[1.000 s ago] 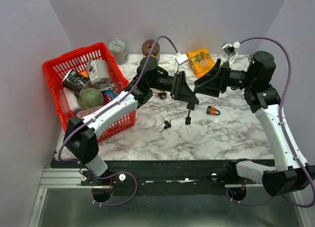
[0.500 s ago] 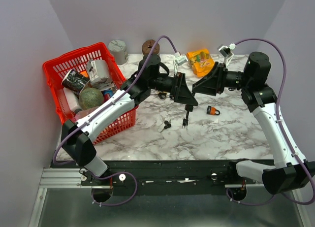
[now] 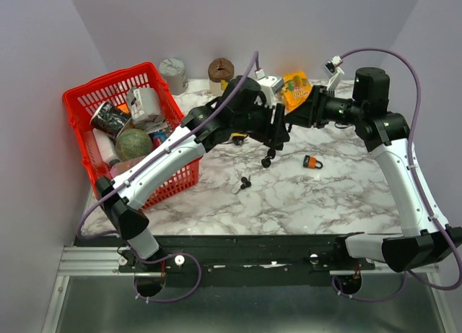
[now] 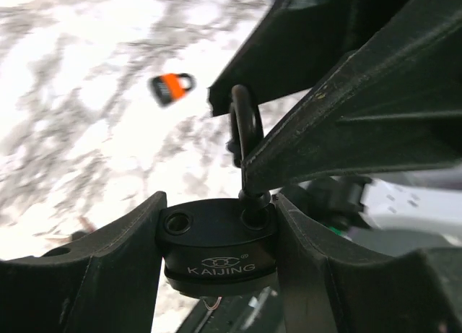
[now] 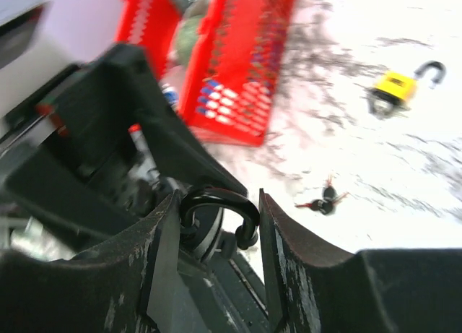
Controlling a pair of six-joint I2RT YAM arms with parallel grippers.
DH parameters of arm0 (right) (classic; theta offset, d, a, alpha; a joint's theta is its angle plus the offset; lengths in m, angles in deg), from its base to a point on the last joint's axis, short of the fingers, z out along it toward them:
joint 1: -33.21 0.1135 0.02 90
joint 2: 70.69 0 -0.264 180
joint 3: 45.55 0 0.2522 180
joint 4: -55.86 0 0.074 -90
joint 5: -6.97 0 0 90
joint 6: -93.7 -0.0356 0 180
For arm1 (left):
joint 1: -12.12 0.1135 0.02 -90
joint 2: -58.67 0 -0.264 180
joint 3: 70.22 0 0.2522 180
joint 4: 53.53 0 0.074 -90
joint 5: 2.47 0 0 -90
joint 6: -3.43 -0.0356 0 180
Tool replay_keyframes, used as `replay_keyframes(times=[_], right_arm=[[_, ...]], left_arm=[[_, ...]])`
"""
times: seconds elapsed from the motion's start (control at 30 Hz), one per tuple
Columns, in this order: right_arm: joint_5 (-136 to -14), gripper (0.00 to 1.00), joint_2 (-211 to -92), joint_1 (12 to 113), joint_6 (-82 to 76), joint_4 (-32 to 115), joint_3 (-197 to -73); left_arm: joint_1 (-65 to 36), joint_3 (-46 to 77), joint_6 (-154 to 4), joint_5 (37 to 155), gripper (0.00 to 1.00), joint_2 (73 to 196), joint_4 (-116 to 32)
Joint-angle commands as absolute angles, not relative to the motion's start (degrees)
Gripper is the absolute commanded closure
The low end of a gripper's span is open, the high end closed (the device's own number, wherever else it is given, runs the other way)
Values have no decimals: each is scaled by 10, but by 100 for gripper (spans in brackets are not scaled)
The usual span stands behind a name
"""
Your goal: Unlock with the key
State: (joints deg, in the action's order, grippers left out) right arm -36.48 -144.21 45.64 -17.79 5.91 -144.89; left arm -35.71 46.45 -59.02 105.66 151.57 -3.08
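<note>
Two claws share one black padlock (image 4: 216, 250) in the air above the bench (image 3: 325, 196). Your left claw (image 4: 218, 209) pinches its body, and your right claw (image 5: 218, 219) is pressed onto the shackle (image 5: 216, 196), which fills the gap between its fingers. From the left wrist view, one shackle hole in the body looks empty, so I judge the lock is probably released. A small dark bunch (image 3: 268, 159) hangs beneath the claws; it is likely the key, but too small to confirm. With both arms fixed to one rigid thing, any mismatch in your pull could twist the body out of the left pinch or strain the wrists. A jerk could also shake the hanging bunch loose, to land near the orange padlock (image 3: 312, 161) or the loose keys (image 3: 244, 183). Pull straight along the shackle, slowly.
</note>
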Motion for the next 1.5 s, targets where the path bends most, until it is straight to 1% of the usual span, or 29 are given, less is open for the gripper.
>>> replay_keyframes(times=[0.0, 0.03, 0.17, 0.3, 0.63, 0.7, 0.8, 0.93, 1.03, 1.17, 1.23, 1.4, 1.47], right_arm=[[-481, 73, -1437, 460, -217, 18, -1466], [-491, 72, -1436, 460, -230, 20, -1464], [-506, 70, -1436, 460, -254, 25, -1462], [-509, 69, -1438, 460, -267, 28, -1461], [-519, 64, -1432, 460, -283, 33, -1453], [-519, 61, -1429, 460, -290, 41, -1446], [-526, 54, -1426, 460, -294, 44, -1439], [-539, 29, -1415, 453, -301, 45, -1427], [-541, 21, -1404, 437, -309, 51, -1413], [-547, 16, -1379, 416, -308, 63, -1399], [-554, 14, -1372, 399, -306, 63, -1390], [-580, 13, -1339, 370, -297, 61, -1349], [-619, 13, -1315, 369, -282, 54, -1345]], left_arm=[[-401, 551, -621, 812, 100, 1558, 85], [-412, 562, -621, 790, 100, 1564, 94], [-435, 617, -627, 704, 100, 1590, 139], [-452, 657, -635, 661, 100, 1618, 174], [-462, 666, -635, 620, 100, 1637, 188], [-462, 659, -634, 626, 100, 1636, 182], [-462, 642, -633, 651, 100, 1630, 159], [-461, 638, -630, 678, 100, 1634, 149], [-457, 632, -627, 699, 100, 1639, 145], [-446, 602, -614, 736, 100, 1634, 112], [-433, 589, -606, 775, 100, 1640, 98], [-411, 613, -590, 819, 100, 1682, 82], [-399, 621, -583, 847, 100, 1706, 76]])
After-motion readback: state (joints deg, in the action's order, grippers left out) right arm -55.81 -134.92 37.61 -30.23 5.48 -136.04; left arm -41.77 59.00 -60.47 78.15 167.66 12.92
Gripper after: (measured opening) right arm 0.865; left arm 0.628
